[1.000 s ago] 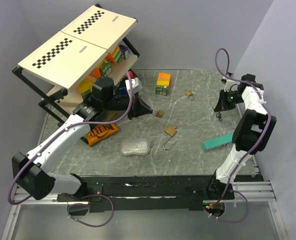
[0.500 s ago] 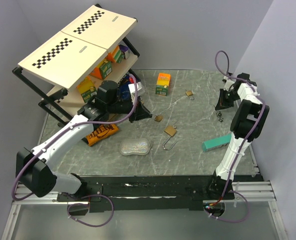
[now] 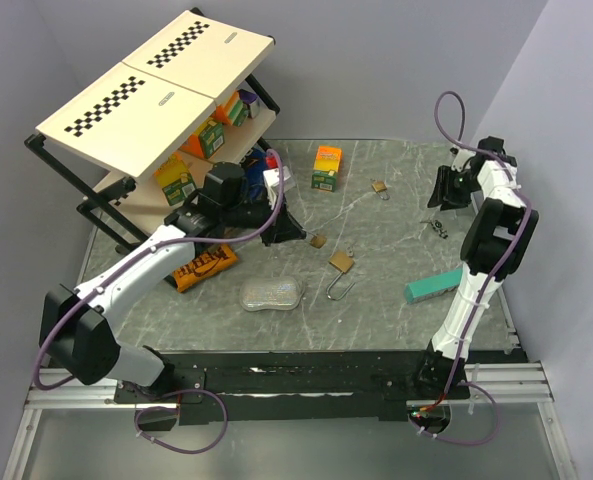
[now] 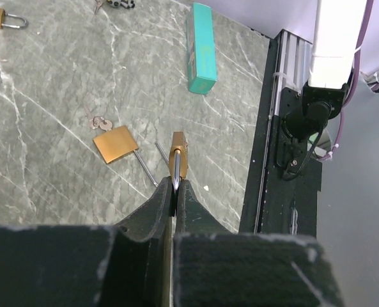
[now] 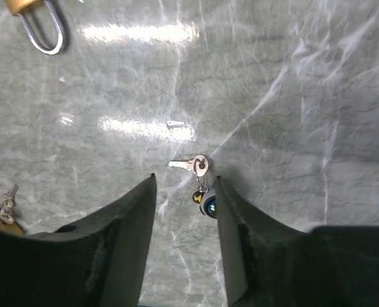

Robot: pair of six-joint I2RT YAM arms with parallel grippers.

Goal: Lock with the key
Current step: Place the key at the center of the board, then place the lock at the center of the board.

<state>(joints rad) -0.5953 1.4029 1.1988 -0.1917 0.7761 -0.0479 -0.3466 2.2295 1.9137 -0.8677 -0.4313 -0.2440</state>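
Note:
My left gripper [image 3: 298, 231] is shut on the steel shackle of a small brass padlock [image 4: 179, 152], which sticks out past the fingertips above the table; in the top view that padlock [image 3: 318, 240] is near the table's middle. My right gripper [image 5: 184, 178] is open at the far right, low over the marble. A silver key [image 5: 190, 164] on a ring with a dark fob [image 5: 207, 203] lies flat on the table between the fingertips, the fob close against the right finger. From above, the key [image 3: 435, 226] sits just in front of the right gripper [image 3: 444, 197].
A larger brass padlock [image 3: 341, 262] with its shackle open and keys attached lies mid-table; a third padlock [image 3: 379, 186] lies farther back. A teal box [image 3: 436, 285], an orange-green box [image 3: 326, 167], a silver pouch [image 3: 273, 294], an orange packet [image 3: 201, 267] and a shelf rack [image 3: 156, 95] also stand here.
The right gripper has opened and let the key go onto the table, and it has drawn back a little. The left arm has come down a little with the padlock.

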